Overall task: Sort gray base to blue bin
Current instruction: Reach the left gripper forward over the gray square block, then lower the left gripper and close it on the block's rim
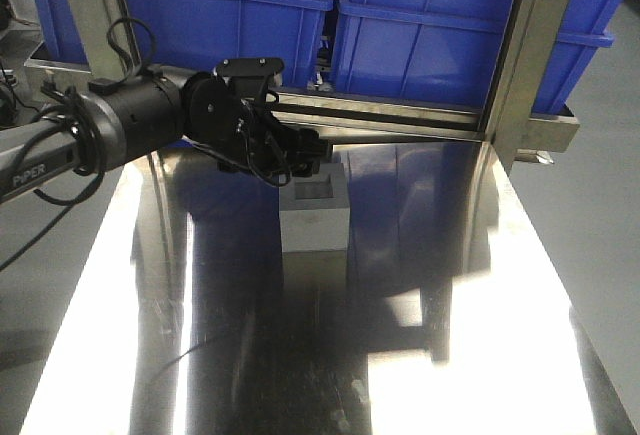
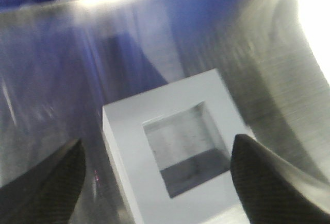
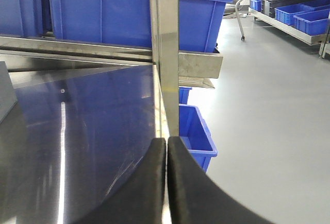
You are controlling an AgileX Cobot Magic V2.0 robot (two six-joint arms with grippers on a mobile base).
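The pale gray cube-like block (image 1: 315,223), its square recess shadowed darker, sits on a mirror-bright steel table (image 1: 480,335) streaked with blue reflections. At eleven o'clock, a deep blue plastic crate (image 1: 230,15) holds something red, perhaps mesh; at one o'clock, a second blue plastic crate (image 1: 450,35).

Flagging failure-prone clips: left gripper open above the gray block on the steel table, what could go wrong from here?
1. The gray cube-like base with a square recess sits skewed below the left gripper's open fingers; closing may twist or slide it on the polished steel table.
2. The blue plastic crates stand behind a raised steel rail; a low carry could clip it.
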